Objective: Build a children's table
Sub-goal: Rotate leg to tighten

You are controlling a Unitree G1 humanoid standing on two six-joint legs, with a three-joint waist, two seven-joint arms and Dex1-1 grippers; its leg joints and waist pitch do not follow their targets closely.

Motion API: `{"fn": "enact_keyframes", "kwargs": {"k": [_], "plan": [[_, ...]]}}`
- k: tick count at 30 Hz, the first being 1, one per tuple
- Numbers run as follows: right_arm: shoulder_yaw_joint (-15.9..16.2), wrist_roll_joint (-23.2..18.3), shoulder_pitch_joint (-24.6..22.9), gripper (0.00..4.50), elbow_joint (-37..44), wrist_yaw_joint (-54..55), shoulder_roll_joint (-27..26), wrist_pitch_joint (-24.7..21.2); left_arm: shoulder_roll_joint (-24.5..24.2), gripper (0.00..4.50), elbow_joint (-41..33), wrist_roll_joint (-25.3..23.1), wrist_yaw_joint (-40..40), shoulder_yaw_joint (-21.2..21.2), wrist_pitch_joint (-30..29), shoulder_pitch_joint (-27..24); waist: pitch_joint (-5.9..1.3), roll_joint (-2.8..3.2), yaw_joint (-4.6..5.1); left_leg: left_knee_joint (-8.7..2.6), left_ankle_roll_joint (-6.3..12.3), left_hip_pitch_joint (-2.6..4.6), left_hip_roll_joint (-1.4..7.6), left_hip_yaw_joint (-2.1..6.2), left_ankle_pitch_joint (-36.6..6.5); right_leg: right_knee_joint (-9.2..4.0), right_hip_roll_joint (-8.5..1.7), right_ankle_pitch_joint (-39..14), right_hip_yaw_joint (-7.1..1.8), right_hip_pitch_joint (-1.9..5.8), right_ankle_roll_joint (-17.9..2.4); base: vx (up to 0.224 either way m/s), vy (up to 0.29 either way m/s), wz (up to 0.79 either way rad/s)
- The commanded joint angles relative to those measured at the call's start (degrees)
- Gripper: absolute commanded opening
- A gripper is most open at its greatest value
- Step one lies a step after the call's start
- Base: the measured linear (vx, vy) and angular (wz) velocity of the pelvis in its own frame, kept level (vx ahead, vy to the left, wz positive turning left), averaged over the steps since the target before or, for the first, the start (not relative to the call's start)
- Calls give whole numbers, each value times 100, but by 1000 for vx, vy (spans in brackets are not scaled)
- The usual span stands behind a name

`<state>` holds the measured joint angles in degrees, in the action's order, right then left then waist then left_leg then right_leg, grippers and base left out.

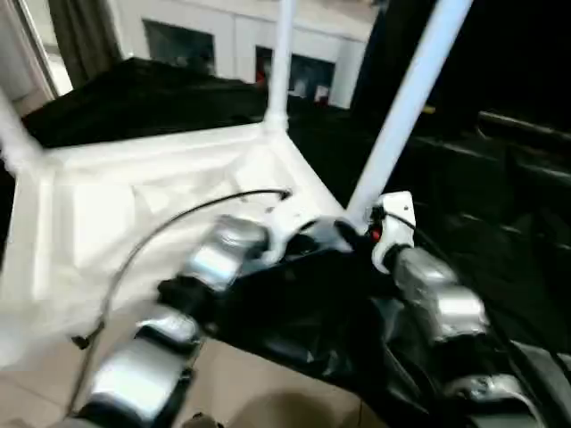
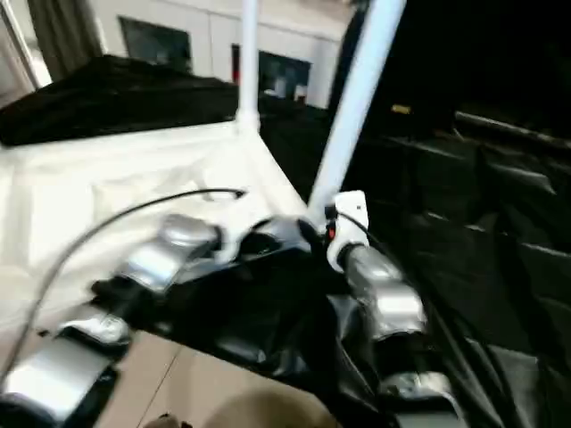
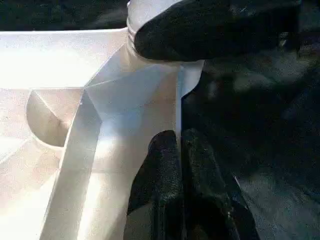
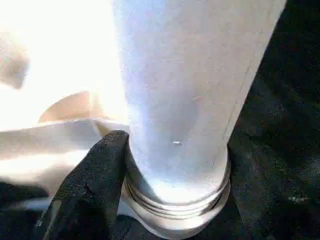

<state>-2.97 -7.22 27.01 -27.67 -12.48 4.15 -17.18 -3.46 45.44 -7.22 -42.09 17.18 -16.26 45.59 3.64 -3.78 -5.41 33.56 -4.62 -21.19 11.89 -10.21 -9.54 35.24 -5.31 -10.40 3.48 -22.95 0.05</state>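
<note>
The children's table lies upside down, its white ribbed tabletop (image 1: 107, 223) facing up. One white leg (image 1: 284, 53) stands in the far corner socket. A second leg (image 1: 406, 107) leans up from the near right corner. My right gripper (image 1: 355, 225) is at that leg's base, and one black finger (image 4: 95, 185) presses against the leg (image 4: 185, 90) just above its threaded end. My left gripper (image 3: 179, 165) is shut on the tabletop's thin rim (image 3: 178, 110) beside the same corner, a finger on each side of the wall.
Black cloth (image 1: 134, 89) covers the surface behind and to the right (image 1: 500, 223) of the tabletop. A white glass-door cabinet (image 1: 205, 40) stands at the back. A black cable (image 1: 161, 232) arcs over my left forearm. Tan floor (image 1: 250, 383) shows below.
</note>
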Motion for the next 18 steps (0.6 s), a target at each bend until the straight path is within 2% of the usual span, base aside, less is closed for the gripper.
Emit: {"fn": "enact_keyframes", "kwargs": {"k": [1, 2, 4, 6, 7, 8, 11, 13, 14, 15, 18], "plan": [[370, -48, -45, 270, -60, -189, -365, -52, 365, 0, 233, 13, 410, -27, 75, 195, -419, 61, 6, -392, -88, 92, 79, 1, -1149, -418, -252, -899, -229, 236, -1069, 0, 0, 0], [466, 36, -49, 270, -21, -160, -429, -4, 480, 0, 357, 38, 449, -61, 134, 262, -414, 78, -14, -401, -28, 72, 77, 8, -1061, -403, -246, -689, -220, 268, -1077, 0, 0, 0], [506, 64, -58, 339, 10, -177, -435, 21, 528, 0, 414, 50, 417, -59, 207, 299, -413, 81, -29, -406, -4, 85, 73, 7, -1133, -423, -252, -768, -217, 273, -1062, 0, 0, 0], [420, 21, -45, 342, 28, -196, -409, -5, 536, 0, 483, 75, 344, -57, 270, 337, -400, 91, -28, -421, 5, 79, 75, 11, -1258, -450, -254, -923, -215, 271, -1032, 0, 0, 0], [395, 5, -38, 352, 34, -200, -394, -17, 525, 0, 500, 72, 315, -48, 298, 343, -393, 96, -25, -423, 3, 79, 73, 11, -1325, -458, -257, -1002, -216, 263, -1017, 0, 0, 0], [383, 7, -34, 369, 69, -240, -329, -22, 490, 0, 535, 64, 268, -49, 332, 353, -387, 93, -23, -440, -22, 87, 80, 23, -1479, -488, -266, -1304, -209, 261, -949, 0, 0, 0], [422, 18, -60, 401, 192, -487, -160, -10, 405, 0, 542, 53, 150, -63, 371, 346, -372, 78, -21, -450, -8, 87, 91, 28, -1606, -518, -273, -1524, -212, 246, -881, 0, 0, 0], [469, -23, -99, 401, 348, -874, 73, -18, 289, 0, 532, 30, -35, -54, 448, 331, -376, 75, -22, -450, 10, 72, 93, 32, -1539, -507, -274, -1446, -211, 257, -882, 0, 0, 0], [539, -75, -145, 401, 526, -1383, 414, -48, 119, 0, 457, 16, -337, -8, 528, 277, -377, 64, -29, -443, 70, 58, 91, 32, -1397, -491, -269, -1255, -209, 275, -907, 0, 0, 0], [560, -85, -157, 401, 573, -1533, 520, -54, 64, 0, 431, 14, -431, 11, 551, 259, -380, 57, -38, -434, 112, 53, 89, 28, -1346, -486, -265, -1162, -208, 288, -915, 0, 0, 0], [704, -126, -223, 401, 810, -2330, 1088, -82, -232, 0, 178, 77, -1000, 93, 672, 114, -394, 51, -38, -407, 254, 24, 88, 19, -1046, -428, -270, -670, -210, 324, -1055, 0, 0, 0]]}}
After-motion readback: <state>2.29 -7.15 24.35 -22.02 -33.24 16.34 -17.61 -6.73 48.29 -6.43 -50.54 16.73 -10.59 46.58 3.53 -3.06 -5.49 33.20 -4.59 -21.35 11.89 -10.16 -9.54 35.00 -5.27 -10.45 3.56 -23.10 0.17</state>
